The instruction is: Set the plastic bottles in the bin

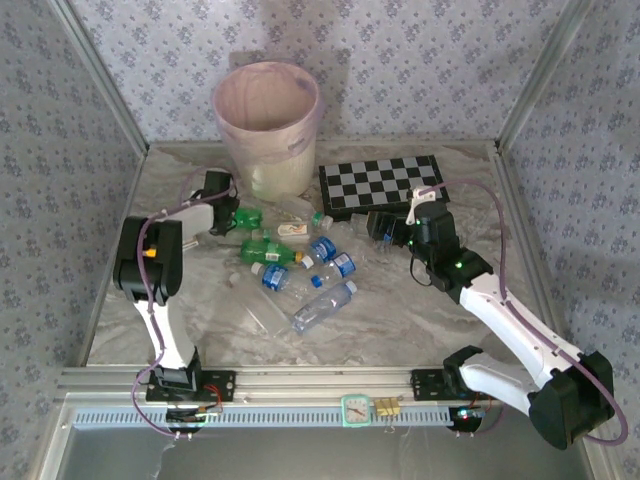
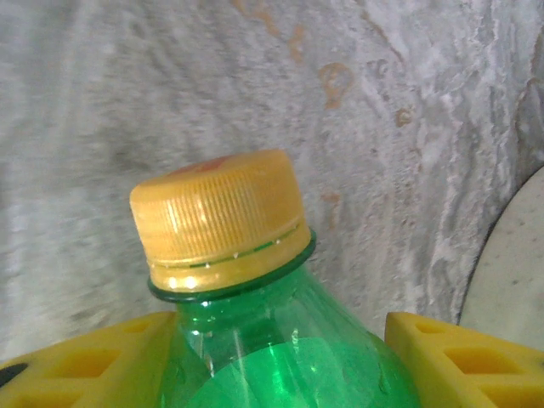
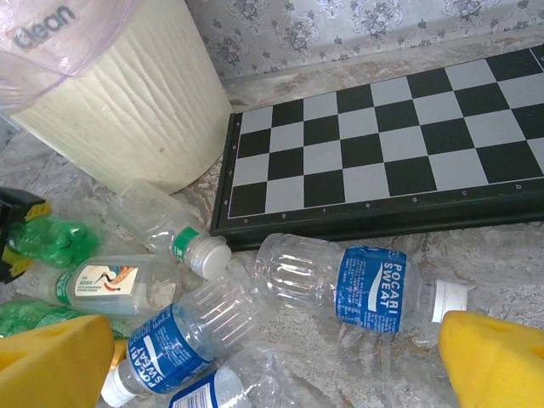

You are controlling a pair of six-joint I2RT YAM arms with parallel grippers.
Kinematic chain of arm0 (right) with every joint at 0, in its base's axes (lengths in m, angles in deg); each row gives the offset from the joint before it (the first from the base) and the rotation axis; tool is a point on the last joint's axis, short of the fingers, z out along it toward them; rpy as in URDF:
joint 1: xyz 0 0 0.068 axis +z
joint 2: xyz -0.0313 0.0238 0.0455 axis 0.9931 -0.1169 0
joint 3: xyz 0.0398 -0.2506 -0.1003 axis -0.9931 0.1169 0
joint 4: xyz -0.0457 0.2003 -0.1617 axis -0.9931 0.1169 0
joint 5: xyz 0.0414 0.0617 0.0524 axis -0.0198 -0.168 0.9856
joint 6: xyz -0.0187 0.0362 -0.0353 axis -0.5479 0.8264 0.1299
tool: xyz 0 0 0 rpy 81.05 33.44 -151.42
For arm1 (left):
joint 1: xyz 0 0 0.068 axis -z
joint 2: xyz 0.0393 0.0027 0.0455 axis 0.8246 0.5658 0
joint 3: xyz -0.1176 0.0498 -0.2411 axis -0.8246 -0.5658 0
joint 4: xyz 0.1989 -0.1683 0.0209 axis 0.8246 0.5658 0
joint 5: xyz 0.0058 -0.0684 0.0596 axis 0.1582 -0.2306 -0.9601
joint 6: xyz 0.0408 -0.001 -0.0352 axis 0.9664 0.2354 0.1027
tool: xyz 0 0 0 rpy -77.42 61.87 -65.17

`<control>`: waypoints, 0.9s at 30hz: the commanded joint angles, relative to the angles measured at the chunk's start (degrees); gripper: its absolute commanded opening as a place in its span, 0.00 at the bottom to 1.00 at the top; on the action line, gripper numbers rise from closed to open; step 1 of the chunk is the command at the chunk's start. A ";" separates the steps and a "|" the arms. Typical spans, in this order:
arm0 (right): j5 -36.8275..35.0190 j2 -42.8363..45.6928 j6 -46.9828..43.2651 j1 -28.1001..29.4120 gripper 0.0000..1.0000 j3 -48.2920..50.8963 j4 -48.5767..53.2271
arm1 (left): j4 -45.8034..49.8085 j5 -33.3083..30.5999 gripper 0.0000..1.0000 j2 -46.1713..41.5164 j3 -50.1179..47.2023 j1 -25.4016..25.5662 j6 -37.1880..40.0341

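The step in hand looked like the pickup of one bottle. The left gripper point(image 1: 228, 212) sat low just beside the bin point(image 1: 268, 165), its yellow fingers point(image 2: 76, 370) pressed against either side of a green bottle point(image 2: 285, 357) right below its yellow cap point(image 2: 219, 219) (how firm that hold was, I could not judge). The rest of the bottles point(image 1: 305, 280) lay scattered mid-table in front of the chessboard point(image 1: 385, 185), and the bin seemed to hold none yet. The right gripper point(image 3: 272, 365) hung over that heap with its fingers spread wide and empty, a clear blue-labelled bottle point(image 3: 340, 285) lying on the table just ahead of them. Next, the left arm would probably need to lift the green bottle clear of its neighbours, carry it above the tall rim close by, and only then let go.
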 commanded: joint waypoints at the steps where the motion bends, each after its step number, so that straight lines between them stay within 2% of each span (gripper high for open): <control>1: -0.45 -0.51 1.36 -0.15 1.00 0.57 -1.34 | 0.21 -3.73 0.55 -7.15 -2.17 -0.64 4.60; 13: 0.81 -3.64 1.92 0.33 1.00 -0.44 -3.47 | -6.60 -4.12 0.55 -29.89 -11.14 -3.20 25.90; 20: 1.29 -5.33 2.11 0.94 1.00 -0.91 -3.73 | -7.77 1.69 0.53 -35.66 -4.90 -3.18 34.31; 27: 1.01 -5.09 2.02 1.14 1.00 -1.24 -3.10 | -9.03 10.63 0.50 -33.20 6.98 -3.17 37.32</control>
